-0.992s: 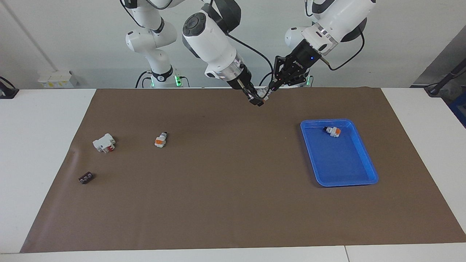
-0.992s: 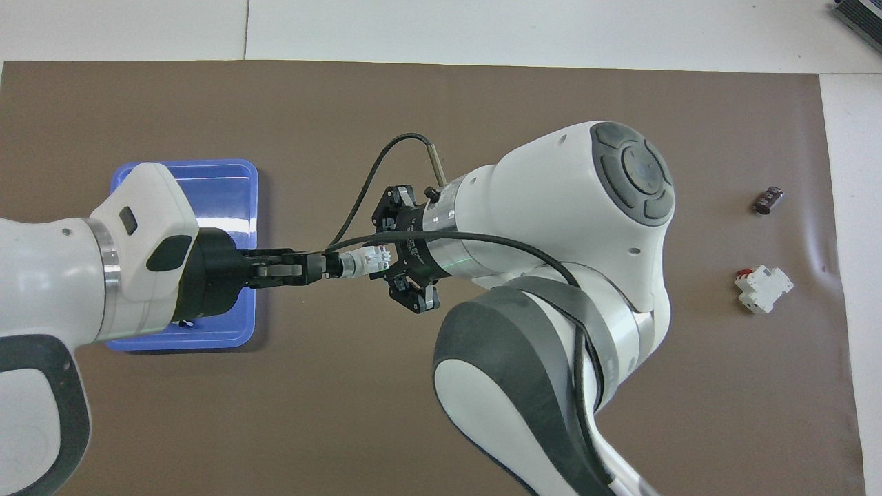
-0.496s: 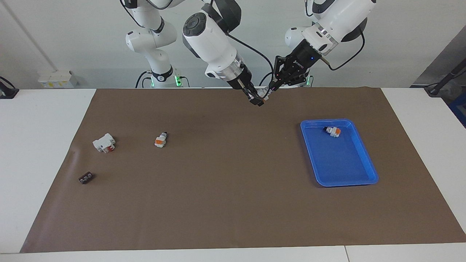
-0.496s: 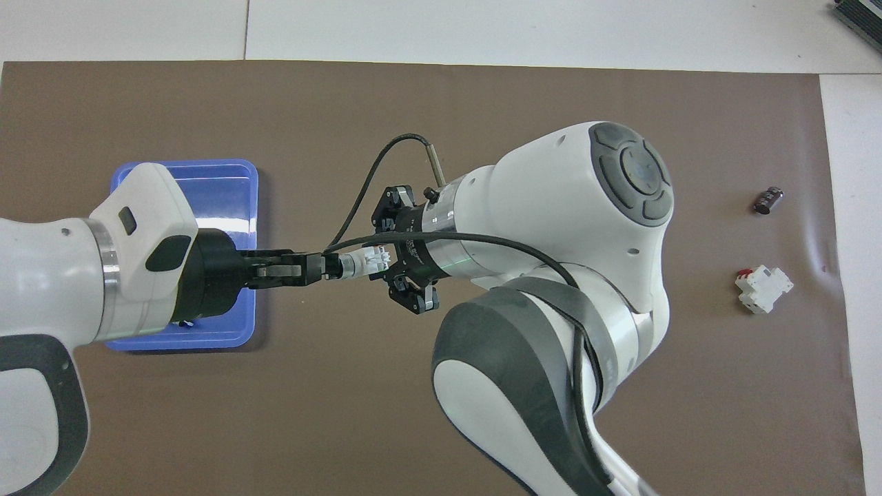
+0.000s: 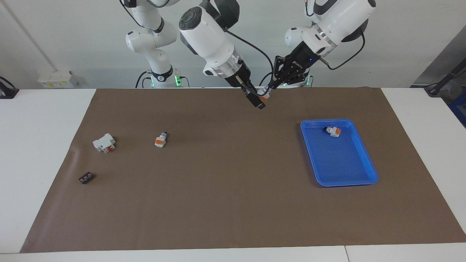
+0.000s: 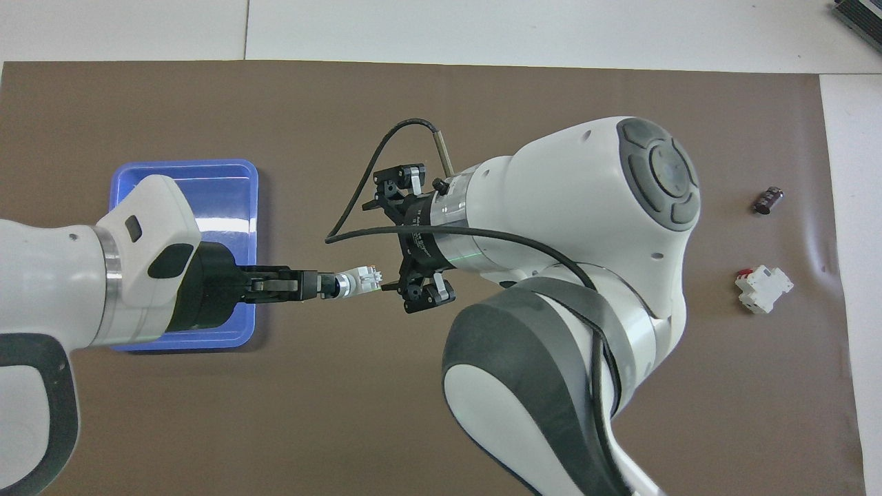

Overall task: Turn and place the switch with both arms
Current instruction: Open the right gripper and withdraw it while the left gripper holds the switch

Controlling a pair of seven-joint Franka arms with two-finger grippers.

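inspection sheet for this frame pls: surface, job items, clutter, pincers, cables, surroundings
Surface: brown mat on a white table; creased at the right arm's end.
Job's things: switch in the air, knob end in the left pincer; blue tray holds a second switch.
Clutter: third switch, white block with red mark, small dark part, all on the mat.
Pincers: left shut on the switch; right pincer open, beside the switch's free end.
Cables: black cable looping over the right wrist.
Surroundings: white box by the wall.
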